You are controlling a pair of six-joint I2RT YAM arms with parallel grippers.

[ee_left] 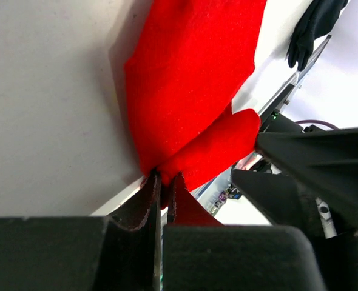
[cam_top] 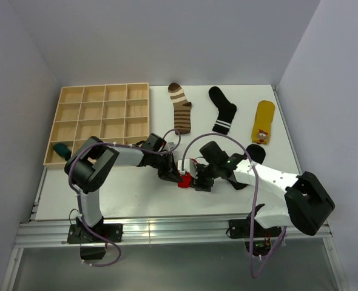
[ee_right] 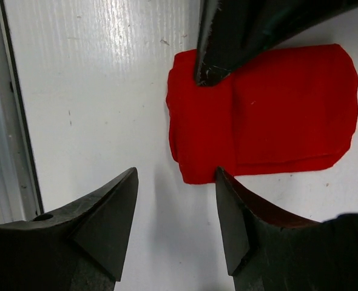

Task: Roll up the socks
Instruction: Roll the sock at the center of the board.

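Observation:
A red sock (cam_top: pixel 184 180) lies folded on the white table between my two grippers. My left gripper (ee_left: pixel 164 179) is shut on its folded edge; the red sock (ee_left: pixel 191 79) fills the upper middle of that view. One of the left fingers (ee_right: pixel 227 42) presses the fold's corner in the right wrist view. My right gripper (ee_right: pixel 176 176) is open just short of the red sock (ee_right: pixel 270 109), with nothing between its fingers. Its right fingertip (ee_right: pixel 222 182) sits at the sock's near edge. Farther back lie a brown striped sock (cam_top: pixel 180 109), a black sock with white bands (cam_top: pixel 223 110) and a yellow sock (cam_top: pixel 263 121).
A wooden tray of compartments (cam_top: pixel 100 112) stands at the back left, with a dark teal bundle (cam_top: pixel 60 151) in its near-left cell. A plain black sock (cam_top: pixel 256 151) lies partly behind my right arm. The table's metal front rail (cam_top: pixel 167 230) runs under the arm bases.

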